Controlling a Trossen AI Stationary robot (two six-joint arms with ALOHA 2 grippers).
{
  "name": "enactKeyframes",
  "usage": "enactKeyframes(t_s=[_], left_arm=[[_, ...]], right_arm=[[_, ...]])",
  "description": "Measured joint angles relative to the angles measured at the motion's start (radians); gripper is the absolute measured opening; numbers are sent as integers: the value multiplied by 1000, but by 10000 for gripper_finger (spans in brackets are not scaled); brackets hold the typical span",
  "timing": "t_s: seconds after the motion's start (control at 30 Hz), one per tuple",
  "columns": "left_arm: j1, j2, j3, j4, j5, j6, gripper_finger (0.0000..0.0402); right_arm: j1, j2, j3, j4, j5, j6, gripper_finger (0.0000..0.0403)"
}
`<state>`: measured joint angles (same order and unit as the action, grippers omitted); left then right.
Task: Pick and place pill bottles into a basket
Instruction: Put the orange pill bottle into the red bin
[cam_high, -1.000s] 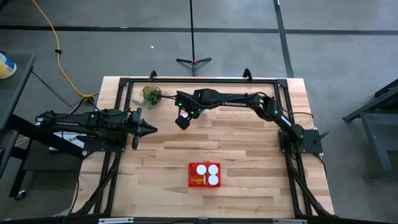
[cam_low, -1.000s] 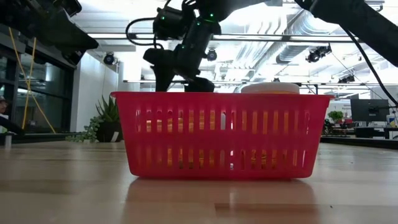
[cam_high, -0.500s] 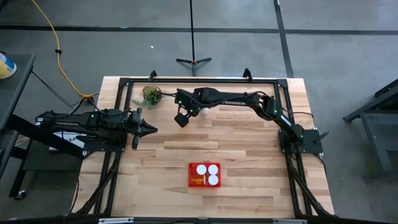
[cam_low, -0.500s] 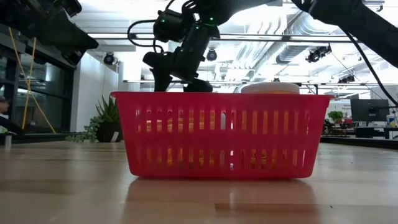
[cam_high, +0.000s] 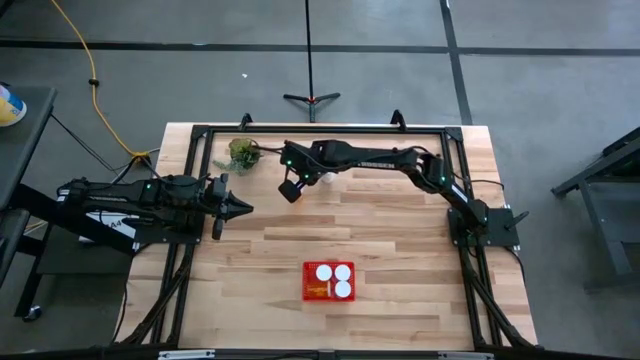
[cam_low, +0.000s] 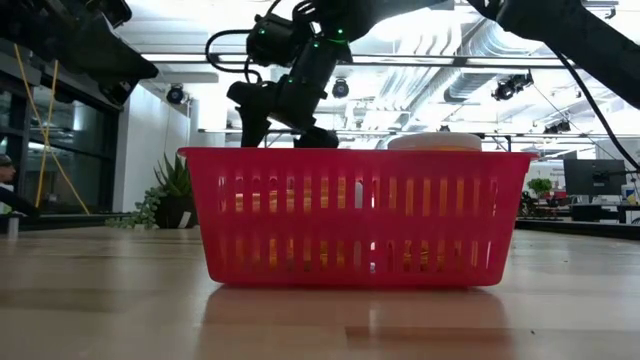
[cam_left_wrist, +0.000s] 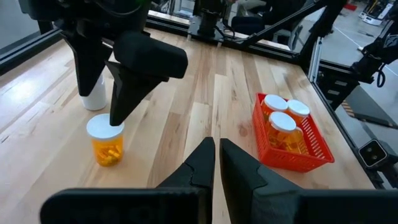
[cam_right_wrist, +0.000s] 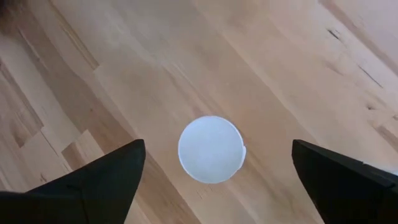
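Observation:
My right gripper is open and points down over an orange pill bottle that stands on its base at the table's far left. The bottle's white cap shows between the two fingers, apart from both. A whitish bottle stands just beyond it and shows in the high view too. The red basket sits near the front edge. Three white-capped bottles stand in it. My left gripper is slightly open and empty at the table's left.
A small green plant stands at the far left corner, close to my right gripper. A black frame runs around the table. Bare wood lies between the two standing bottles and the basket.
My right gripper has drifted a little toward the table's far edge and stays open above the orange bottle. The bottles and the basket have not moved.

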<state>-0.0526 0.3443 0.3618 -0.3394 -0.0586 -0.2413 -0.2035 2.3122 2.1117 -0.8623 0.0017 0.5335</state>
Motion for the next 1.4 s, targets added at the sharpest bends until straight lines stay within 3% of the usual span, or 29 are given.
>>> enactKeyframes(t_s=[0.37, 0.93, 1.4], left_arm=[[0, 0, 0, -1, 0, 0, 60], [0, 0, 0, -8, -1, 0, 60], [0, 0, 0, -8, -1, 0, 60]], right_arm=[[9, 67, 0, 9, -44, 8, 397], [7, 80, 0, 51, -23, -1, 395], [7, 80, 0, 51, -38, 6, 321]])
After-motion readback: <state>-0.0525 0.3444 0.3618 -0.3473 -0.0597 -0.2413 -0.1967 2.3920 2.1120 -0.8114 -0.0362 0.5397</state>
